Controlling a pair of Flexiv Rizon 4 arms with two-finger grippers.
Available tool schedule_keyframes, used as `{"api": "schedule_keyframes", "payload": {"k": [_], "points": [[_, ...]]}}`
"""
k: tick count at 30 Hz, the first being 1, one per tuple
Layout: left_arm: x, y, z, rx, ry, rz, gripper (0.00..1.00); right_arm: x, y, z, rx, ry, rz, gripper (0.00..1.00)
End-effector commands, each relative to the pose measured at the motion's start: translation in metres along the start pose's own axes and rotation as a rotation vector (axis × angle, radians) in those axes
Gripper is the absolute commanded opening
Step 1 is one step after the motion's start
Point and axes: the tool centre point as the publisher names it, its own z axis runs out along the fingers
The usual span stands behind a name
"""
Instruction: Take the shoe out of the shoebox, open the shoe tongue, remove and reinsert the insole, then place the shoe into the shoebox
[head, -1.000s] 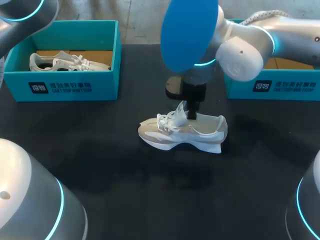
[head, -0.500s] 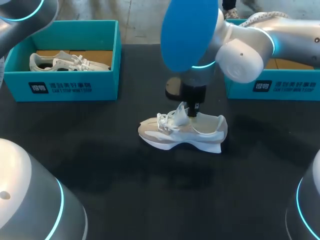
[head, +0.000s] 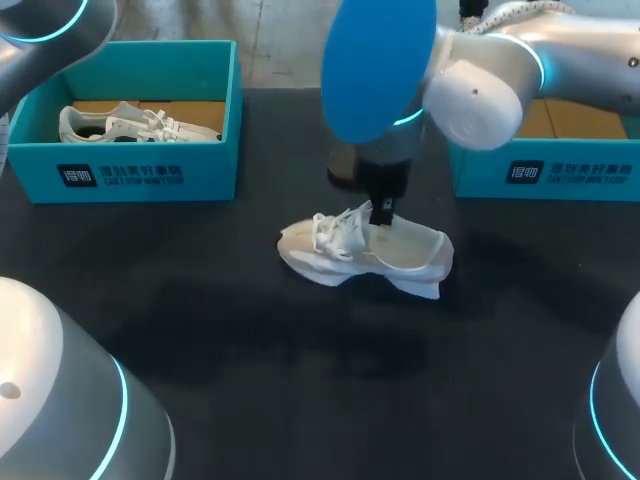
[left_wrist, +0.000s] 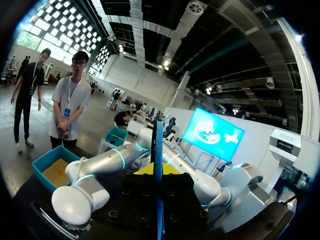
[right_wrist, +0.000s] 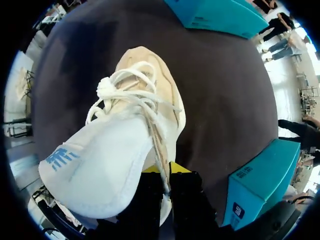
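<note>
My right gripper (right_wrist: 169, 171) is pinching the soft white tongue (right_wrist: 100, 165) of the white and beige lace-up sneaker (head: 365, 255), with its fingers nearly together. The sneaker is sitting right under it on the black table (head: 300, 400), tipping a bit. Its toe is pointing out ahead of the fingers and its heel is behind them. My left arm (head: 40, 30) is hanging far off, so I think the right one is doing the pulling.

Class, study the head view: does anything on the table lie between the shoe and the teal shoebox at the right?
Nothing visible lies between the shoe and the right shoebox. Only the right arm hangs above that stretch of table, its gripper shut on the shoe's tongue.
</note>
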Motion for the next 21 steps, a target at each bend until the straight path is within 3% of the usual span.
{"api": "schedule_keyframes", "payload": {"k": [1,10,21], "points": [[0.0,0.0,0.0,-0.001,-0.001,0.0,0.0,0.003,-0.002,-0.013,0.009,-0.004,0.052,0.0],[0.0,0.0,0.0,-0.001,-0.001,0.0,0.0,0.018,-0.007,-0.026,0.017,0.023,0.24,0.0],[0.0,0.0,0.0,-0.001,-0.001,0.0,0.0,0.05,-0.016,-0.042,-0.025,0.081,0.642,0.0]]}}
